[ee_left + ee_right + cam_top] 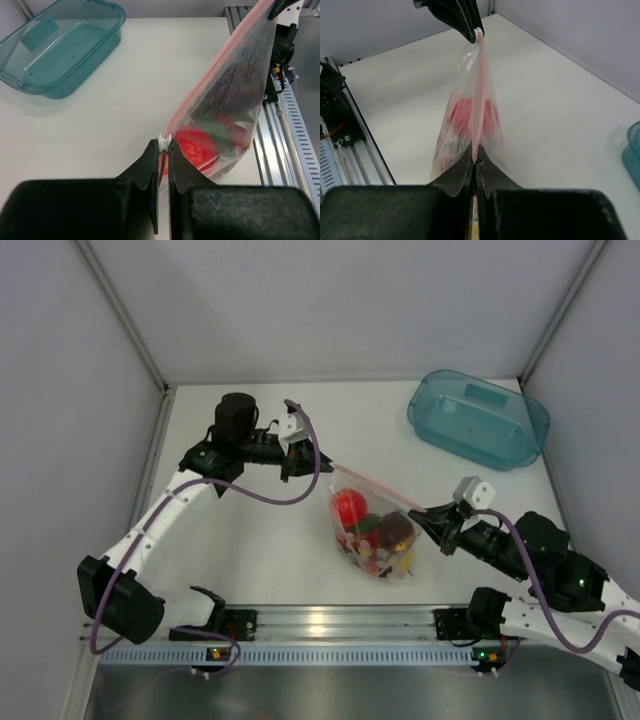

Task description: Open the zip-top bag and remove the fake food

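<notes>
Seen from above, a white table (250, 540) carries my two arms, bolted at its near edge. The clear zip-top bag (375, 530) hangs stretched between my tools over the middle of the table, a little toward the near edge and the right side. My left tool (300, 462) is closed down to a narrow gap on the small white slider (165, 140) at one end of the pink zip strip (380, 488). My right tool (432, 515) is clamped fully shut on the other end of that strip. The strip runs taut in a straight slanted line from one tool to the other, and its two sides lie together along the length I can see. The fake food (380, 535) is inside the bag, sagging below the strip: a red apple (348, 506) nearest the left tool, a dark purple grape bunch (395, 530) nearer the right tool, and small red and yellow pieces at the bottom. I cannot tell whether the bottom of the bag rests on the table. A teal translucent tub (478, 420) sits upright in the far right corner, well apart from the bag.
</notes>
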`<state>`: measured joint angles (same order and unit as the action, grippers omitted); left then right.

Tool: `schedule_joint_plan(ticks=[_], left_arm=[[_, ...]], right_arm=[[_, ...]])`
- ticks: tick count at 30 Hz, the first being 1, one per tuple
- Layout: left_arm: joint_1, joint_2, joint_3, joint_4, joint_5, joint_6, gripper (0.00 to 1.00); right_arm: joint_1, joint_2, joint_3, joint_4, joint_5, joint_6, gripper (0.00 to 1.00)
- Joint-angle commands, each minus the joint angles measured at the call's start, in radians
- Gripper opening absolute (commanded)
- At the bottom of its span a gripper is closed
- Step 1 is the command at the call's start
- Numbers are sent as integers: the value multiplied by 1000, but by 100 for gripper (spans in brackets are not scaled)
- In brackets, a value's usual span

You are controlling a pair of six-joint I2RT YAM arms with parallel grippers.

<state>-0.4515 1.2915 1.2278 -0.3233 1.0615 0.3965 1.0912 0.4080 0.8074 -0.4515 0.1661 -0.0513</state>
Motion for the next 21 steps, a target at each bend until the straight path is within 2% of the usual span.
schedule_joint_plan(ticks=[1, 6, 17, 21], left_arm=[[79, 2, 2, 13, 12, 19, 0], [96, -1, 12, 13, 45, 7, 0], [102, -73, -5, -37, -99, 34, 0], [102, -58, 10, -37, -34, 25, 0]], right_arm=[[13, -51, 90, 10, 32, 21, 0], [13, -49, 84, 8, 23, 22, 0], [13, -69, 82, 16, 32, 24, 0], [13, -63, 78, 20, 3, 30, 0]])
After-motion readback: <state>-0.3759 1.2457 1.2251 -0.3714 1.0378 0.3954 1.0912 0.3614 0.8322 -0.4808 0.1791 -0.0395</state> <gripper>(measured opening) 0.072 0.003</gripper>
